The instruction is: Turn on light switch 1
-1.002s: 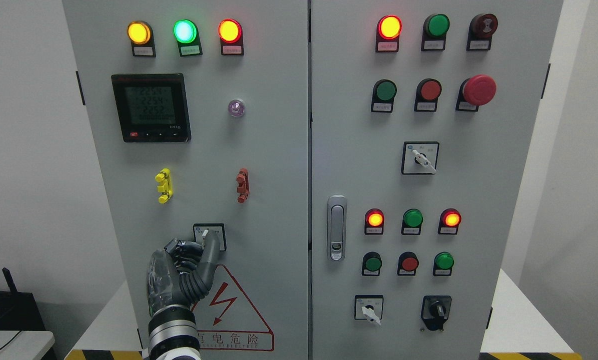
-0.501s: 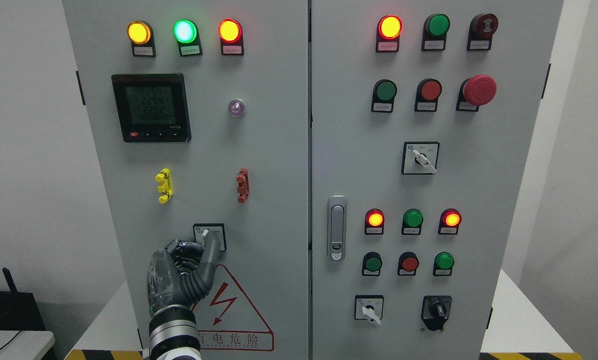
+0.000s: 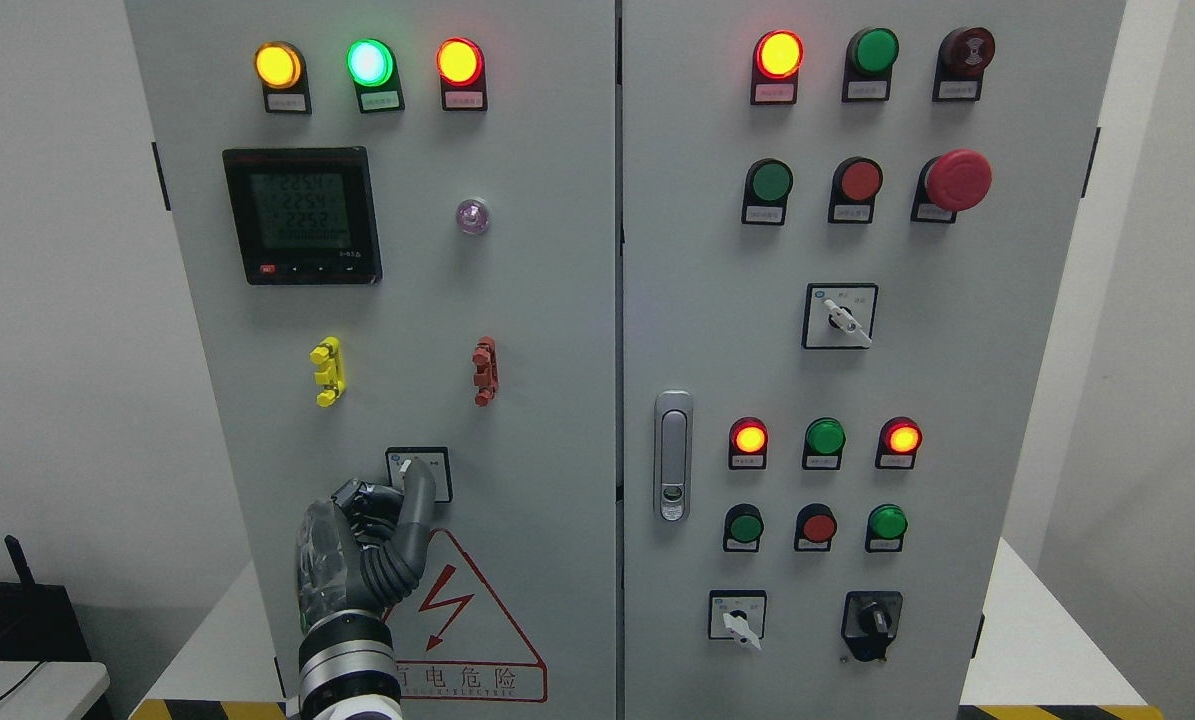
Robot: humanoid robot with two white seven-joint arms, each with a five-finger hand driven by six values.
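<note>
A small rotary switch [image 3: 417,468] with a white knob in a black-framed plate sits low on the left door of the grey cabinet [image 3: 537,300]. My left hand [image 3: 387,510] is raised against it from below. Its fingers [image 3: 419,495] are curled around the knob, with one finger lying over the right side of the plate and hiding most of the knob. The white tip of the knob shows at the upper left of the plate. My right hand is not in view.
Above the switch are a yellow clip [image 3: 327,370], a red clip [image 3: 484,371], a digital meter [image 3: 302,215] and three lit lamps. A red lightning warning triangle [image 3: 457,620] is below. The right door carries a handle [image 3: 673,455], buttons, lamps and other rotary switches.
My left hand has stayed in about the same place on the switch, but the finger over the plate has turned a little. The lamps are unchanged.
</note>
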